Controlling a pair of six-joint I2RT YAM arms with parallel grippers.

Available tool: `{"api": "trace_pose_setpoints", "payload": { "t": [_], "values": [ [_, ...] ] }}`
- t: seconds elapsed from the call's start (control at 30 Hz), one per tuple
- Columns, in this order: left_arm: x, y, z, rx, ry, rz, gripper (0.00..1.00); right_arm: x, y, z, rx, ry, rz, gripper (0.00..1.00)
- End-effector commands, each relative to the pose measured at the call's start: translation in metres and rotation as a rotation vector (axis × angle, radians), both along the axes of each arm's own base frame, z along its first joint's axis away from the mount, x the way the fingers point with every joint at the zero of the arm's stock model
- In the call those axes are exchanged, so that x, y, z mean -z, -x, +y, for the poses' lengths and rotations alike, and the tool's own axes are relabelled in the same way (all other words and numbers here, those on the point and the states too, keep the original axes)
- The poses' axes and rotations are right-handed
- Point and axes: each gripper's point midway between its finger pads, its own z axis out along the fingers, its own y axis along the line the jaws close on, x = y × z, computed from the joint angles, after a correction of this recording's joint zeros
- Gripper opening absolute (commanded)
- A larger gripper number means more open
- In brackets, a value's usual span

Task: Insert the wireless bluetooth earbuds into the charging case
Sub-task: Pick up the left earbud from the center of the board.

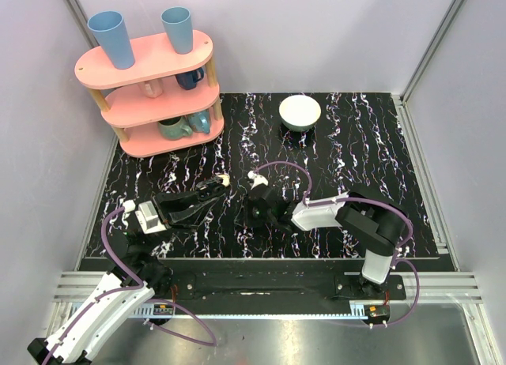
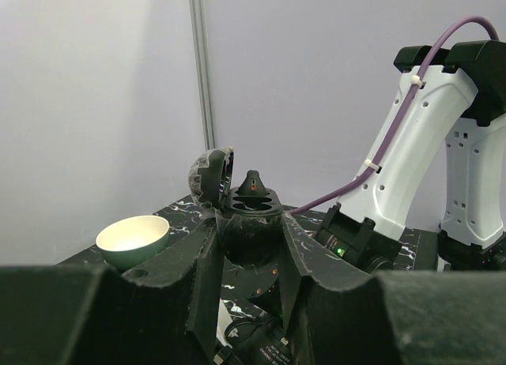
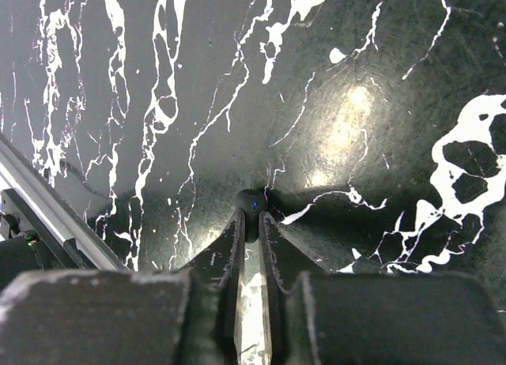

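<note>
At table (image 1: 356,159) centre: left claw (image 2: 251,250) grips open case (image 2: 249,223), lid (image 2: 207,175) at 10 o'clock, seated earbud (image 2: 253,183) inside. Right claw (image 3: 251,221) pinches loose earbud (image 3: 251,201); align squarely above case, lower gently.

Bare marble table (image 1: 371,144) lies open at the far right. A pink cup shelf (image 1: 150,92) blocks the far left and a white bowl (image 1: 300,112) sits far centre. Near centre only a narrow gap separates the left gripper (image 1: 221,182), clamped on the open charging case (image 2: 249,223), from the right gripper (image 1: 256,212), which pinches a small black earbud (image 3: 251,202) under a looping purple cable (image 1: 285,165).
</note>
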Motion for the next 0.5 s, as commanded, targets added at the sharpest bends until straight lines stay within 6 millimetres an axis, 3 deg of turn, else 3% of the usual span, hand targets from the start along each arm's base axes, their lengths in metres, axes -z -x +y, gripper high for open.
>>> {"api": "trace_pose_setpoints", "payload": {
  "t": [0.0,0.27,0.47],
  "values": [
    [-0.022,0.004,0.006,-0.010,0.048,-0.034,0.00,-0.019,0.002,0.008,-0.023,-0.033,-0.034,0.11],
    [-0.023,0.003,0.007,-0.021,0.045,-0.039,0.00,-0.041,0.000,0.005,-0.016,-0.053,-0.069,0.01],
    [-0.021,-0.004,0.008,-0.054,0.037,-0.037,0.00,-0.084,-0.005,-0.008,0.043,-0.073,-0.111,0.00]
  ]
}}
